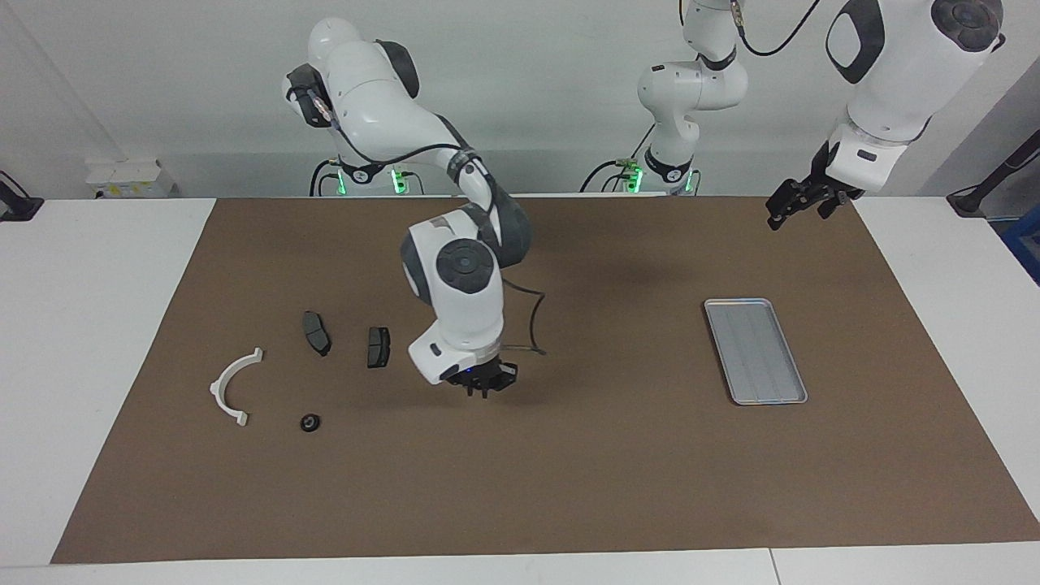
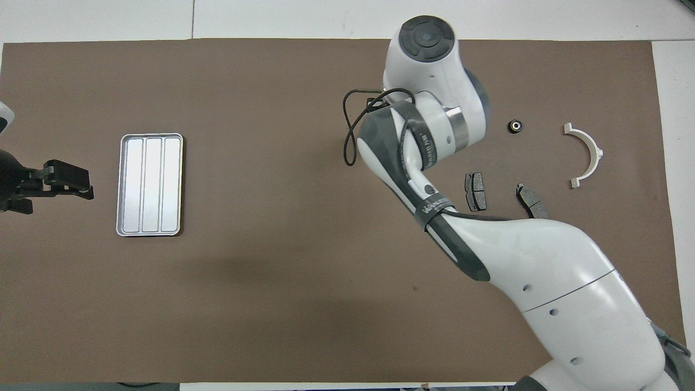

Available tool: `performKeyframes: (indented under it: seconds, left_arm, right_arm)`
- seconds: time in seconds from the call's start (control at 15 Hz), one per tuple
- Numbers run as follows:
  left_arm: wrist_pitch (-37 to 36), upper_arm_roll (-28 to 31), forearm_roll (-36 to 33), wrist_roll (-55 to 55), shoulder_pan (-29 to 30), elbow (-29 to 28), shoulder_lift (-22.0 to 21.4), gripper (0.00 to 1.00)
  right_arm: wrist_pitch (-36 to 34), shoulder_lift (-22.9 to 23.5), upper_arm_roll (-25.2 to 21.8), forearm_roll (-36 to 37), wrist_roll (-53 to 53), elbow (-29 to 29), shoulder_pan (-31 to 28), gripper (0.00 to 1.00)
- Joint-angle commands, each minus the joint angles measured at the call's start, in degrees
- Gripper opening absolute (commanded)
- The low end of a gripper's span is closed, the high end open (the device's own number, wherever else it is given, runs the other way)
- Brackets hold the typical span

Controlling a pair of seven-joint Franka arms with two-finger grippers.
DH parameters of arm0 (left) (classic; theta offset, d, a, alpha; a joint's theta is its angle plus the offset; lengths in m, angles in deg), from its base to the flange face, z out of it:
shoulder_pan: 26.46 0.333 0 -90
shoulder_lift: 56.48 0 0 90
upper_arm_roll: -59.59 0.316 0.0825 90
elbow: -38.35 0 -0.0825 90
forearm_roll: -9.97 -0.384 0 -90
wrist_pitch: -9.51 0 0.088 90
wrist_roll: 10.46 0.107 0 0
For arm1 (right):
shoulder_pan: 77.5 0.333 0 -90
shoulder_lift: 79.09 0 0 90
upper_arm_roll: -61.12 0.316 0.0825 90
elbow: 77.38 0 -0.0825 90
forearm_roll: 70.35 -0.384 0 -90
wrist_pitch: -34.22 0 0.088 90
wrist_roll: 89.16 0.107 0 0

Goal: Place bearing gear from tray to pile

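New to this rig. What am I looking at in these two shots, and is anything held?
Two white robot arms at a table with a brown mat. One picture faces them from across the table; the other looks down from above their end. On the mat: an empty silver tray toward the left arm's end; toward the right arm's end, a white half-ring bracket, two dark brake pads and a small black bearing gear. The right claw is moving over bare mat, partly closed, probably holding something small that's hidden from view. The left claw waits open, raised beside the tray.
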Motion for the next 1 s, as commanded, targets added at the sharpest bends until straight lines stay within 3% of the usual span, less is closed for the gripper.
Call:
performKeyframes:
  seconds: [0.0, 0.2, 0.4, 0.8, 0.87, 0.94]
  left_arm:
    - [-1.03, 0.02, 0.63, 0.65, 0.27, -0.33, -1.05, 1.0]
    - [-1.03, 0.02, 0.63, 0.65, 0.27, -0.42, -1.05, 1.0]
    - [-1.03, 0.02, 0.63, 0.65, 0.19, -0.42, -1.05, 1.0]
    - [-1.03, 0.02, 0.63, 0.65, 0.19, -0.42, -1.05, 1.0]
    - [-1.03, 0.02, 0.63, 0.65, 0.19, -0.42, -1.05, 1.0]
    - [-1.03, 0.02, 0.63, 0.65, 0.19, -0.42, -1.05, 1.0]
  right_arm:
    - [2.46, -0.09, 1.13, -0.07, -11.86, -2.2, -4.39, 0.0]
    - [9.92, -1.84, 1.13, -0.16, -21.29, -9.64, -8.79, 0.0]
    - [23.27, -3.08, 1.13, -0.16, -28.32, -20.02, -12.22, 0.0]
    - [25.59, -2.9, 1.13, -0.16, -29.22, -21.01, -12.4, 0.0]
    - [25.25, -2.9, 1.13, -0.24, -28.96, -21.01, -12.32, 0.08]
    - [25.33, -2.9, 1.13, -0.25, -28.78, -21.01, -12.23, 0.99]
